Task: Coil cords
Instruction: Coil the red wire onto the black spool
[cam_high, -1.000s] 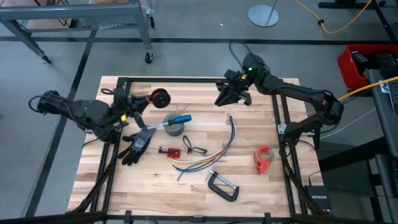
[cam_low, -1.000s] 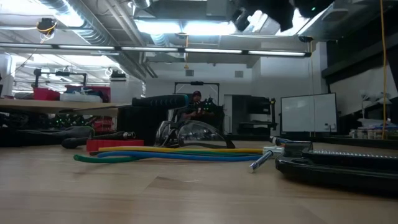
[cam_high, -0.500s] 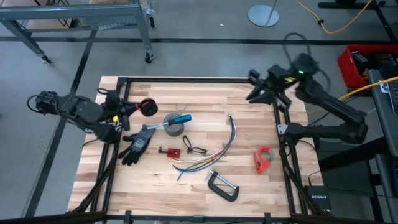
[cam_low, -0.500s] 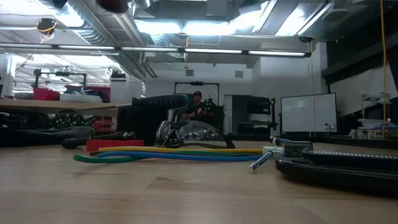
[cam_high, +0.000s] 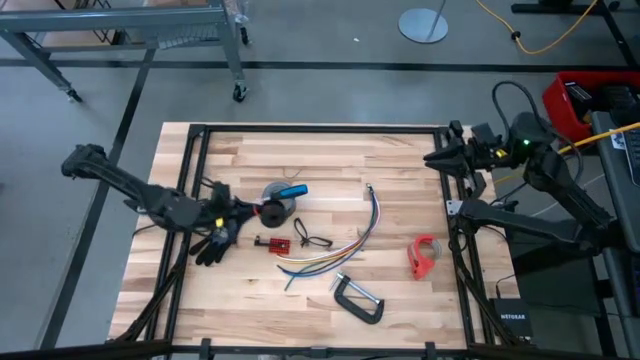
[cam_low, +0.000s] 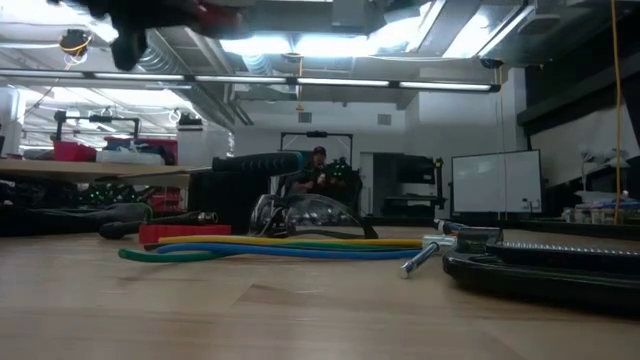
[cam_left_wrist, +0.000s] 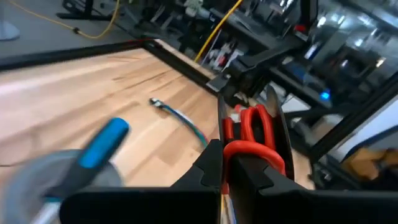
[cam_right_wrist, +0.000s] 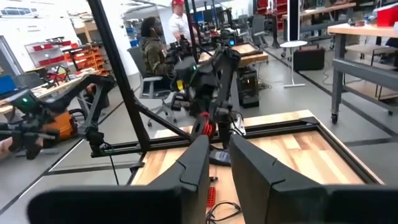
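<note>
My left gripper (cam_high: 255, 212) is shut on the small red cord ring (cam_left_wrist: 250, 134) beside the grey tape roll, above the table's left half; both blur at the top of the low view (cam_low: 200, 12). The long bundle of coloured strands (cam_high: 340, 243) lies curved on the wood at mid-table and also shows in the low view (cam_low: 280, 245). One end of the bundle (cam_left_wrist: 177, 115) shows in the left wrist view. A pair of clear safety glasses lies beside the bundle. My right gripper (cam_high: 432, 158) hovers over the far right corner, open, nothing between its fingers (cam_right_wrist: 196, 162). My left gripper pinches the red cord ring between its two fingers, one on each side of the red coil (cam_left_wrist: 252, 151). The fingers come roughly level from the table's left. The ring stands on edge in the hold, lifted clear of the table.
A grey tape roll (cam_high: 281, 207) with a blue-handled tool (cam_high: 291, 190) sits next to my left gripper, a black glove (cam_high: 220, 233) below it. A small red block (cam_high: 272, 243), a red tape dispenser (cam_high: 424, 256) and a C-clamp (cam_high: 358, 298) lie nearer the front.
My left gripper has come down from the far left toward the near edge and the tape roll, carrying the red cord ring and rolling a little. My right gripper has swung from the table's far middle to the far right corner, rising and tipping up to level.
</note>
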